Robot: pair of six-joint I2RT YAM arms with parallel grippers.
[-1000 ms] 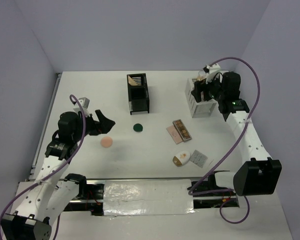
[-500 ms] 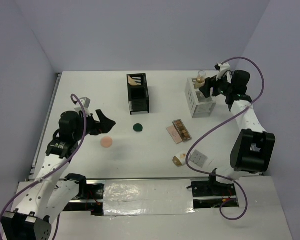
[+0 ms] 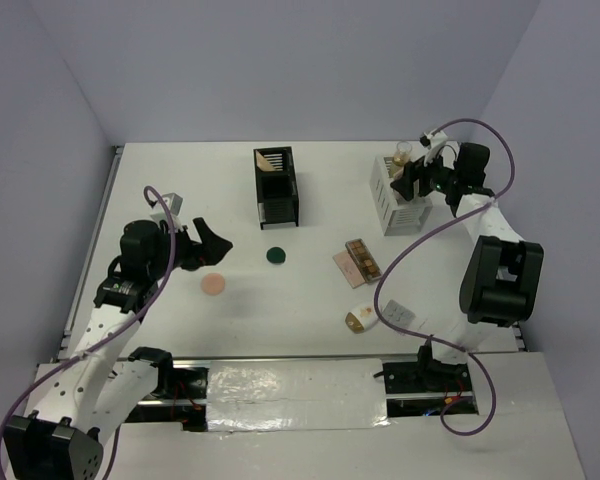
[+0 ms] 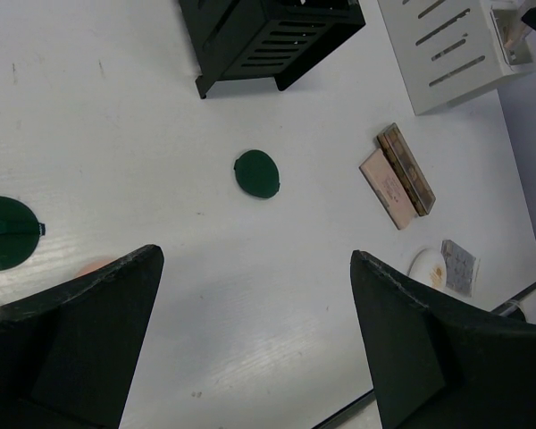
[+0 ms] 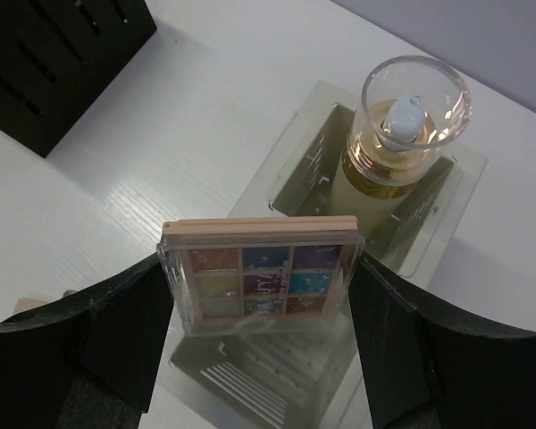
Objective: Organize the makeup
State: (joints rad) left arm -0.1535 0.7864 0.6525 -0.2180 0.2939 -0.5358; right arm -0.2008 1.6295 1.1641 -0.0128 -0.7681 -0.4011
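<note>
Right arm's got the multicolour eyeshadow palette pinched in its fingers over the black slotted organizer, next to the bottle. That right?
Not quite. The eyeshadow palette is pinched in the right fingers over the white organizer, not the black slotted organizer, which stands off to one side. The bottle stands in that white organizer beside it. The right wrist view shows this.

A smooth, faintly glossy white finish is being shown by the counter (image 4: 161,295). Matt black plastic is being seen on the black slotted organizer (image 4: 268,36), and the same dull black on the left pincer (image 4: 255,268). Near the organizer's front, the dark green compact (image 4: 256,173) is being seen as smooth and matt. Well to the organizer's right, the eyeshadow palette (image 5: 261,290) being gripped by the right pincer (image 5: 259,268) is being shown with a clear glossy lid over a matt peach edge, beside a bottle (image 5: 411,116) with a shiny glass-like cap.
</note>
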